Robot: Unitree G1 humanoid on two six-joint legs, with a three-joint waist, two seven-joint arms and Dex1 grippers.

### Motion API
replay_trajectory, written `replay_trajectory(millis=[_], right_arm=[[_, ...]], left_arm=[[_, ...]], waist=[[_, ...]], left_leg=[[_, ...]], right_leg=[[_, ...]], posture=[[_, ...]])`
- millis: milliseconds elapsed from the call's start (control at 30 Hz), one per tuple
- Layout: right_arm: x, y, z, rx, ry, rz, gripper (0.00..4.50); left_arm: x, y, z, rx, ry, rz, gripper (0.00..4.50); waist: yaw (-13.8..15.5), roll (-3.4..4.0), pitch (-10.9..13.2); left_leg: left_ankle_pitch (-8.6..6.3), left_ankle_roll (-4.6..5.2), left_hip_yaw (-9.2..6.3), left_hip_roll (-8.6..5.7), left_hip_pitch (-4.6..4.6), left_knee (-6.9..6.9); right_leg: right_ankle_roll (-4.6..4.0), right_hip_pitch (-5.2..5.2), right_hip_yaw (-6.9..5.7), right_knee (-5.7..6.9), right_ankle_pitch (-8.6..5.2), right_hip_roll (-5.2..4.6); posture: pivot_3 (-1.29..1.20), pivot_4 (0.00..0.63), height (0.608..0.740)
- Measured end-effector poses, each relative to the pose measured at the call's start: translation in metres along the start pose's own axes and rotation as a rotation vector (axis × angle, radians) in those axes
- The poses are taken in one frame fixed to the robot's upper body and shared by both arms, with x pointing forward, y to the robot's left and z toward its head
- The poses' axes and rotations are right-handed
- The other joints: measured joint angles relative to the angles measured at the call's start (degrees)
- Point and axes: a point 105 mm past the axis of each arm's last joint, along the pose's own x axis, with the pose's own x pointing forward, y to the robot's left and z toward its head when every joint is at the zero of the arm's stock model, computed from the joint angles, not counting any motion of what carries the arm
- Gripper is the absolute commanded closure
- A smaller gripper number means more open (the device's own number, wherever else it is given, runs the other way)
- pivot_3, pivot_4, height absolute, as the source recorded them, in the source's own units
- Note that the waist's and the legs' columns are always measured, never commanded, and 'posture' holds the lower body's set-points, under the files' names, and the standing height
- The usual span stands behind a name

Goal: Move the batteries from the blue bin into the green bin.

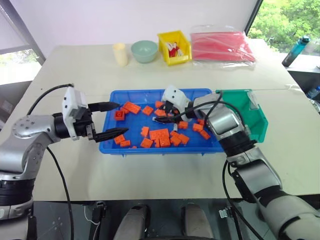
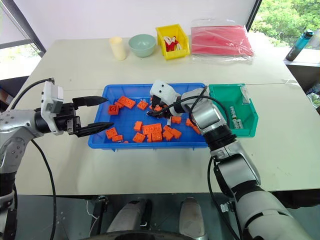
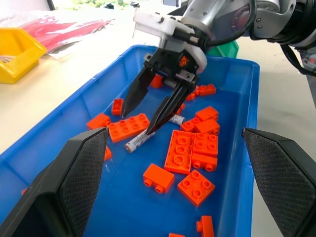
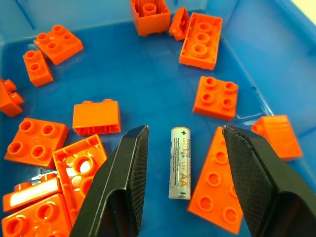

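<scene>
Our left gripper point(image 1: 111, 120) hovers spread and empty over the left end of the blue bin point(image 1: 107, 146); further right, our right gripper point(image 4: 182, 158) hangs parted astride one battery point(image 4: 180, 163) lying flat on the bin floor among the orange bricks point(image 4: 214, 181); we judge the pick is just beginning; next we lower, pinch it, then carry it right to the green bin point(image 2: 250, 107), where other batteries point(image 2: 236, 120) already lie.

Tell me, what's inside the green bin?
Three batteries lie on the floor of the green bin. The near wall hides the bin's front corner, so more there cannot be ruled out.
</scene>
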Motion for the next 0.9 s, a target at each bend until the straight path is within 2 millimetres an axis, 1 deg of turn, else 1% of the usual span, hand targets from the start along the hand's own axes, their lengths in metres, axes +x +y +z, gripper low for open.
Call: replay_trajectory(millis=[200,367,500,533,567,600,633,667,700,800,867,900], right_arm=[[0.017,0.011,-0.012,0.027,0.018,0.029,2.10],[0.024,0.010,-0.025,0.042,0.043,0.026,2.10],[0.024,0.007,-0.025,0.031,0.038,0.022,2.10],[0.024,0.007,-0.026,0.029,0.038,0.022,2.60],[0.024,0.007,-0.026,0.026,0.037,0.022,2.89],[0.024,0.007,-0.026,0.024,0.036,0.025,3.33],[0.024,0.008,-0.026,0.022,0.036,0.027,3.89],[0.023,0.009,-0.027,0.021,0.035,0.028,4.32],[0.023,0.009,-0.027,0.017,0.034,0.030,4.40],[0.015,0.012,-0.029,0.027,0.038,0.032,4.40],[0.002,0.016,-0.027,0.072,0.025,0.038,4.40],[-0.006,0.017,-0.022,0.097,0.006,0.038,4.40]], left_arm=[[0.000,0.001,-0.001,-0.001,0.006,0.005,0.00],[-0.001,0.001,-0.002,-0.002,0.007,0.006,0.00],[-0.001,0.001,-0.002,-0.002,0.007,0.006,0.00],[-0.001,0.001,-0.002,-0.003,0.007,0.007,0.00],[-0.001,0.001,-0.002,-0.003,0.007,0.007,0.00],[-0.001,0.001,-0.002,-0.003,0.008,0.008,0.00],[-0.001,0.001,-0.002,-0.003,0.007,0.008,0.00],[-0.001,0.001,-0.002,-0.003,0.007,0.009,0.00],[0.000,0.001,-0.002,-0.003,0.006,0.010,0.00],[0.001,0.000,-0.003,-0.009,-0.003,0.008,0.00],[0.003,-0.002,-0.004,-0.016,-0.011,-0.001,0.00],[0.004,-0.003,-0.005,-0.021,-0.015,-0.006,0.00]], waist=[[-0.04,0.00,0.00],[-0.03,0.00,0.00],[-0.09,0.00,0.00],[-0.07,0.00,0.00],[-0.06,0.00,0.00],[-0.05,0.00,0.00],[-0.03,0.00,0.00],[0.00,0.00,0.00],[0.01,0.00,0.00],[0.07,0.00,0.00],[0.16,0.00,0.00],[0.13,0.00,0.00]], left_leg=[[0.00,0.00,0.00,0.00,0.00,0.00],[0.00,0.00,-0.01,0.00,0.00,0.00],[0.00,0.00,-0.01,0.00,0.00,0.00],[0.00,0.00,-0.01,0.00,0.00,0.01],[0.00,0.00,-0.01,0.00,0.00,0.01],[0.00,0.00,-0.01,0.00,0.00,0.01],[0.00,0.00,-0.02,0.00,0.00,0.01],[0.00,0.00,-0.02,0.00,0.00,0.01],[0.00,0.00,-0.02,0.00,0.00,0.01],[0.00,0.00,-0.03,-0.01,0.00,0.02],[0.00,0.00,-0.03,-0.02,-0.03,0.02],[0.00,0.00,-0.02,-0.02,-0.03,0.03]], right_leg=[[0.00,0.00,0.00,0.00,0.00,0.00],[0.00,0.00,0.00,0.00,0.00,0.00],[0.00,0.00,0.00,0.00,0.00,0.02],[0.00,0.01,0.00,0.00,0.00,0.02],[0.00,0.01,0.00,0.00,0.00,0.01],[0.00,0.01,0.00,0.00,0.00,0.01],[0.00,0.02,0.00,0.00,0.00,0.02],[0.00,0.02,0.00,0.00,0.00,0.02],[0.00,0.02,0.00,0.00,0.00,0.01],[0.00,0.02,0.00,0.00,0.00,0.01],[0.00,0.02,0.00,0.00,0.00,0.00],[0.00,0.02,0.00,0.00,0.00,0.00]], posture=[[0.00,0.150,0.737],[0.00,0.150,0.737],[0.00,0.150,0.737],[0.00,0.150,0.737],[0.00,0.150,0.737],[0.00,0.150,0.737],[0.00,0.150,0.737],[0.00,0.150,0.737],[0.00,0.150,0.737],[0.00,0.150,0.737],[0.00,0.150,0.737],[0.00,0.150,0.737]])
